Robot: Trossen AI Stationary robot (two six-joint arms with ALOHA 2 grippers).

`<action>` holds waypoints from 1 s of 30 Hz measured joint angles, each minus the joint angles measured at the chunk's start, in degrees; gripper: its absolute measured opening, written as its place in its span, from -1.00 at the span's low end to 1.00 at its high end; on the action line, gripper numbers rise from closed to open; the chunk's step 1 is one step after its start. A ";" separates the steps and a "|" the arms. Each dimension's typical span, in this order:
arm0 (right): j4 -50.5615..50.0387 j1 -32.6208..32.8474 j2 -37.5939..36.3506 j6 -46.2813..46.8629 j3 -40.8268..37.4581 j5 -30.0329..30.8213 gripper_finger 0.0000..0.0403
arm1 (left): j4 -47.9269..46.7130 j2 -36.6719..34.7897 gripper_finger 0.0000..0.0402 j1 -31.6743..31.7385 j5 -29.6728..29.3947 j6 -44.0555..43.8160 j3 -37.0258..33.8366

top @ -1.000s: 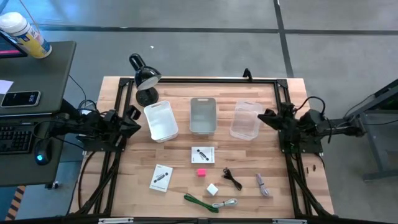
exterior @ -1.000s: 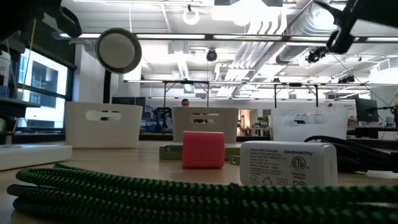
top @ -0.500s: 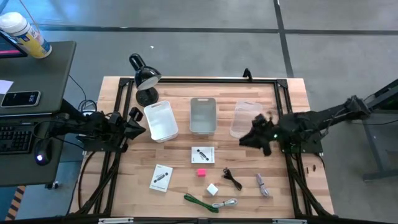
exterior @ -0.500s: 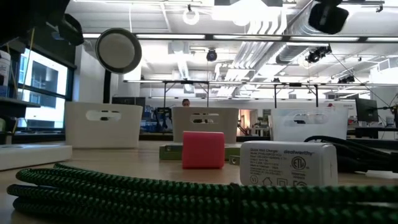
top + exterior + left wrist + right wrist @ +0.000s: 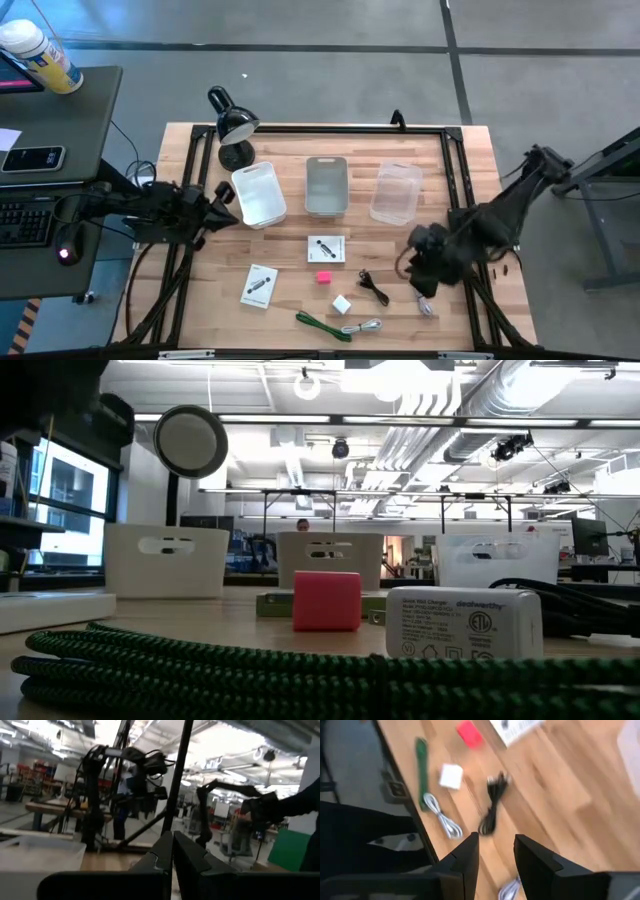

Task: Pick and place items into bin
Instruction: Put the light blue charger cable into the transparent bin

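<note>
Three bins sit in a row at the table's (image 5: 470, 150) far half: white bin (image 5: 259, 194), grey bin (image 5: 326, 185), clear bin (image 5: 396, 192); you'll see nothing of the items inside them from above; a black lamp (image 5: 232, 126) stands just beside the white bin's far corner. All items lie on the near half: one white packet (image 5: 327, 249) near the middle, the second white packet (image 5: 259, 285) to its left and nearer the front edge; pink cube (image 5: 323, 277) just in front of the first packet; white cube (image 5: 342, 304) close by; black cord (image 5: 374, 287) to the right of the pink cube; green cord (image 5: 318, 324) and white cord (image 5: 363, 328) along the front edge; grey piece (image 5: 424, 298) on the right. Your right gripper (image 5: 424, 268) hangs above the table just over the grey piece, fingers (image 5: 466, 860) parted with a narrow gap, nothing between them; its wrist view looks down on the black cord, white cube and green cord. Your left gripper (image 5: 226, 199) waits by the white bin's left side, fingers (image 5: 161, 856) pressed together, empty. In the low view the pink cube (image 5: 327, 600) stands between green cord (image 5: 250, 665) and bins.
</note>
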 joint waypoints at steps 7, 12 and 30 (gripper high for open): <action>-1.00 6.56 8.81 15.70 0.00 -1.85 -0.43 | -5.84 0.00 -0.99 0.00 -6.06 3.59 0.00; 0.94 8.43 13.52 22.48 0.00 -5.16 -0.43 | -5.43 0.00 -0.99 0.00 -8.83 3.93 0.00; 3.90 10.04 17.26 28.02 0.14 -11.57 -0.43 | -6.95 0.00 -0.99 -0.02 0.77 2.62 0.00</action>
